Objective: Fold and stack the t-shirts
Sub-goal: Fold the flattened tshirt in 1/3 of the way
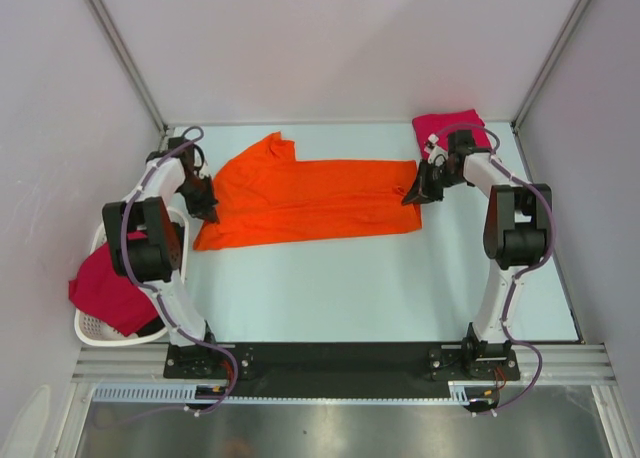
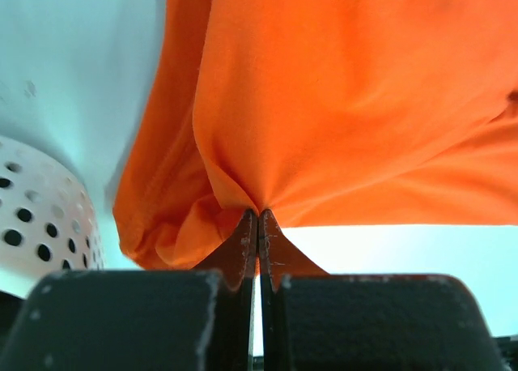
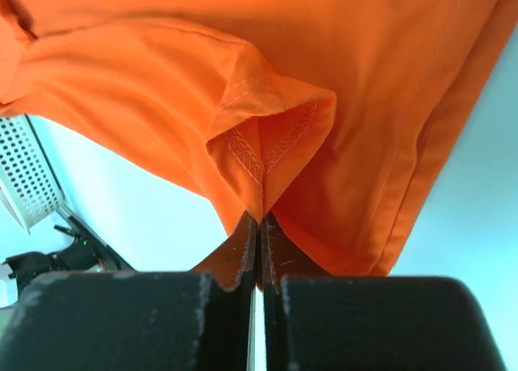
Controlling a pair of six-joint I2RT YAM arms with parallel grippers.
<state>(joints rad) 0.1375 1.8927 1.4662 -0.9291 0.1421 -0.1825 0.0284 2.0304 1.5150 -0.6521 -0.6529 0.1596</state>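
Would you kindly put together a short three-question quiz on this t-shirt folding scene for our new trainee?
1. True or false: the left gripper and the right gripper are both shut on the orange t-shirt.
2. Where does the folded crimson-pink t-shirt lie? A) at the far right corner of the table; B) on top of the orange t-shirt; C) between the two arm bases.
3. Fill in: the other crimson-pink t-shirt drapes over the white ____ at the near left.
Key: 1 true; 2 A; 3 basket.
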